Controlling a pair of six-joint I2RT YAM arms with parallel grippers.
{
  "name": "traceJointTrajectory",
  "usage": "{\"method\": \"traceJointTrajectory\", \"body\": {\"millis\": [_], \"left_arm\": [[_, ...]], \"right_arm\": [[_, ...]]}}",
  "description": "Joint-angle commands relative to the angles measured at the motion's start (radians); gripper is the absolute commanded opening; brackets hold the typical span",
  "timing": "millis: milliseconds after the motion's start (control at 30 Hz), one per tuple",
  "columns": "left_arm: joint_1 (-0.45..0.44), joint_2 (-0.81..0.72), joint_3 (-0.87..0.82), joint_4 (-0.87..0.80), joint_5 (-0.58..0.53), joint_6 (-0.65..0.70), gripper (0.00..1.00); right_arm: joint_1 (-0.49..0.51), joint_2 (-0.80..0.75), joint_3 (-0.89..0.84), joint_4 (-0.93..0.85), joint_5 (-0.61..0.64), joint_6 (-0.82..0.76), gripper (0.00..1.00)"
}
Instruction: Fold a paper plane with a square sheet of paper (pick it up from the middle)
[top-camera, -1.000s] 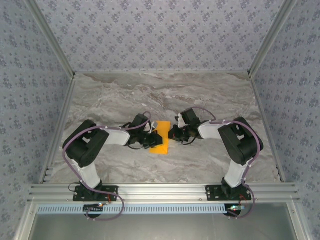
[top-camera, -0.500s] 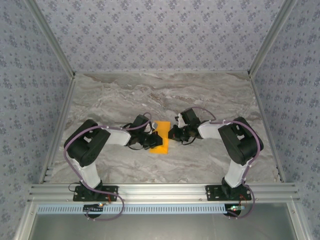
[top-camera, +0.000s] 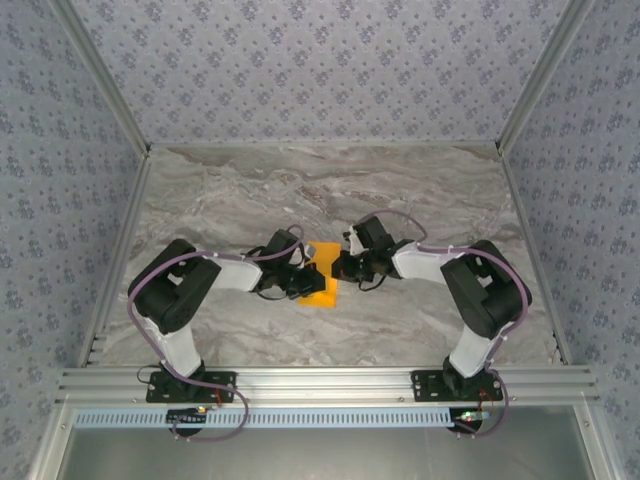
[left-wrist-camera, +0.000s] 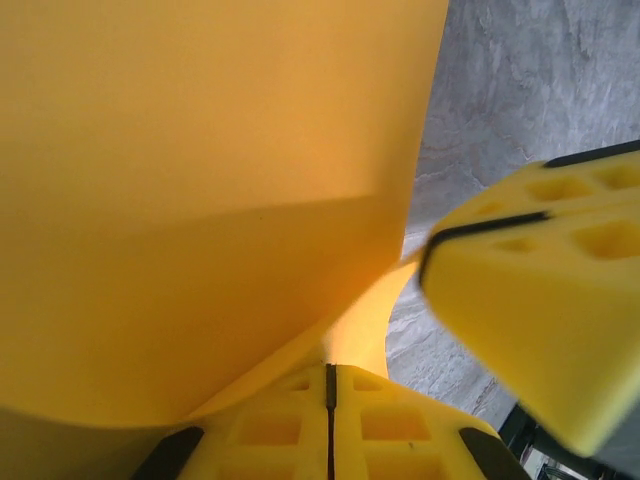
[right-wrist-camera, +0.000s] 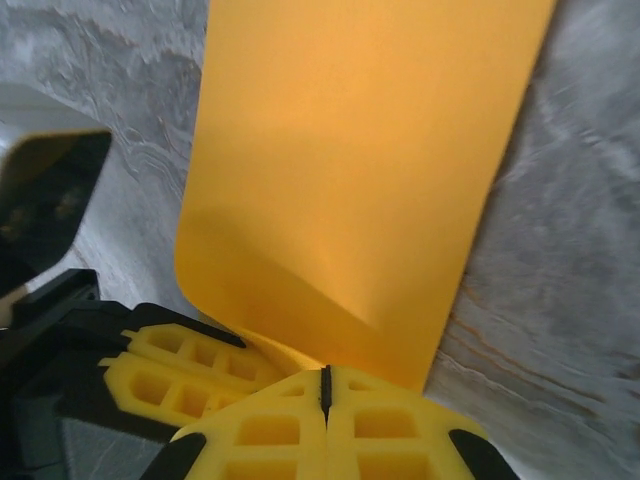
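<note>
Quick count of what's on the bench: one orange sheet (top-camera: 322, 284), two pincers, two arms, one marble table (top-camera: 420, 200). That's the lot.

The sheet sits right between the two pincers, which have come nose to nose over it near the middle of the table.

Left pincer (left-wrist-camera: 329, 400): the jaws are pressed together, with just a thin dark seam between the yellow fingers. From its own camera the sheet rises up and away ahead of the tips and to their left. A curled edge runs straight down into that seam, so it looks like it's pinching the paper. One yellow finger (left-wrist-camera: 540, 330) of the other pincer pokes in just to its right.

Right pincer (right-wrist-camera: 325, 395): the jaws are closed tight here too. The sheet stretches out flat on the table ahead of its tips, looking longer than it is wide. Its near left corner is curled upward, next to the left pincer's fingers (right-wrist-camera: 190, 365). The near edge meets the right pincer's tips, but I honestly can't tell if it's actually nipped or just touching.

From above, the left pincer (top-camera: 303, 282) sits on the sheet's left edge and the right pincer (top-camera: 338, 268) at its upper right.
</note>
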Motion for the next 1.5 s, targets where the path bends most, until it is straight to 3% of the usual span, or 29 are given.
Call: {"method": "traceJointTrajectory", "body": {"millis": [0, 333, 600, 1233, 1467], "left_arm": [[-0.008, 0.023, -0.004, -0.089, -0.060, 0.010, 0.08], [-0.008, -0.027, 0.008, -0.102, -0.063, 0.019, 0.08], [-0.005, -0.107, 0.115, -0.207, -0.117, 0.081, 0.08], [0.008, 0.044, 0.168, -0.311, -0.249, 0.142, 0.06], [0.060, 0.038, 0.204, -0.414, -0.285, 0.268, 0.06]], "right_arm": [[0.006, 0.041, 0.028, -0.012, -0.005, 0.003, 0.00], [0.008, 0.089, 0.040, -0.117, 0.075, -0.058, 0.00], [0.013, 0.126, 0.036, -0.218, 0.141, -0.138, 0.00], [0.026, 0.172, 0.043, -0.279, 0.210, -0.191, 0.00], [0.012, 0.216, 0.022, -0.302, 0.216, -0.266, 0.00]]}}
